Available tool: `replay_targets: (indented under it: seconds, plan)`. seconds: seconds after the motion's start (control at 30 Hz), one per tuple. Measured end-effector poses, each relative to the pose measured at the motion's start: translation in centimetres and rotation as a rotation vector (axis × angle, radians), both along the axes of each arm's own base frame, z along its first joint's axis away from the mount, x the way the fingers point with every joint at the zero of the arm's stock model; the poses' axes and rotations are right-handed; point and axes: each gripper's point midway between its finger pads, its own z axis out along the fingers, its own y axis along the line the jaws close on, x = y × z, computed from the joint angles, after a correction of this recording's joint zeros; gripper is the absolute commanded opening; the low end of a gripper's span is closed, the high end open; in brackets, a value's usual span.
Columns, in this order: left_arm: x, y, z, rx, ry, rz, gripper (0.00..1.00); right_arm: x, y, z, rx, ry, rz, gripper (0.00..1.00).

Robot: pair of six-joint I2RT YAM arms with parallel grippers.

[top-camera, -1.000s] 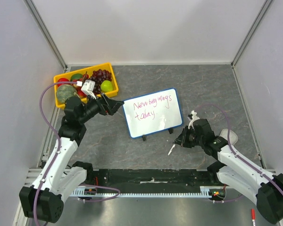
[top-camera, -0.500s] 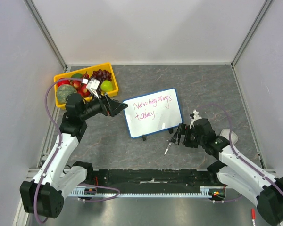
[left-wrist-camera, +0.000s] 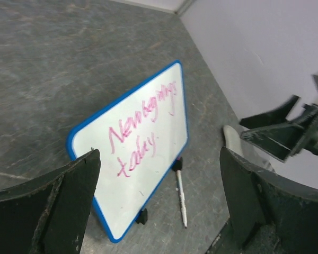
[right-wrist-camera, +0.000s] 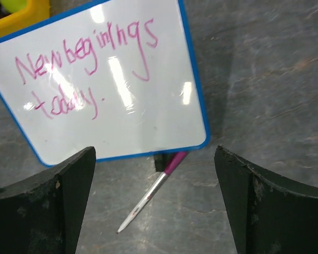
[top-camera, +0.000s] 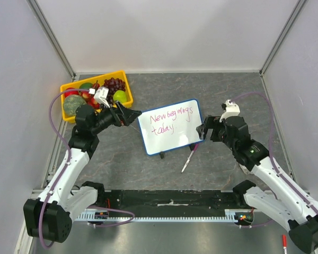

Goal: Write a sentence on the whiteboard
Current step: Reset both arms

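Note:
The whiteboard [top-camera: 171,127], blue-framed on two black feet, stands tilted mid-table. The sentence [top-camera: 168,120] on it is in pink-red, two lines reading "New beginnings today". A marker [top-camera: 186,163] with a magenta end lies loose on the table by the board's right foot. My left gripper [top-camera: 130,115] hovers open just off the board's left edge and holds nothing. My right gripper [top-camera: 204,131] is open and empty beside the board's right edge. The left wrist view has the left gripper [left-wrist-camera: 159,153], whiteboard [left-wrist-camera: 132,159] and marker [left-wrist-camera: 180,198]. The right wrist view has the right gripper [right-wrist-camera: 155,151], whiteboard [right-wrist-camera: 111,106], sentence [right-wrist-camera: 85,69] and marker [right-wrist-camera: 151,193].
A yellow tray [top-camera: 68,88] of fruit sits at the back left, behind the left arm. A white object [left-wrist-camera: 234,142] lies on the table right of the board. Grey walls close in on three sides. A red pen [top-camera: 284,244] lies off the table at the bottom right.
My right gripper opened and let go of the marker, which now lies on the table. That gripper then rose and moved back towards the board's right edge. The left gripper shifted slightly.

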Motion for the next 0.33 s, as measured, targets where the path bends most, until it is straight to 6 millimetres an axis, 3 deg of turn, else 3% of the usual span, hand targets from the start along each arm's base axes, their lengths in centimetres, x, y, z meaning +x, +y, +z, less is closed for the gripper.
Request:
replay_targets:
  seconds: [0.33]
  plan:
    - [3.0, 3.7, -3.8, 0.087, 0.082, 0.272, 0.99, 4.7, -4.9, 2.0, -0.238, -0.221, -0.226, 0.96]
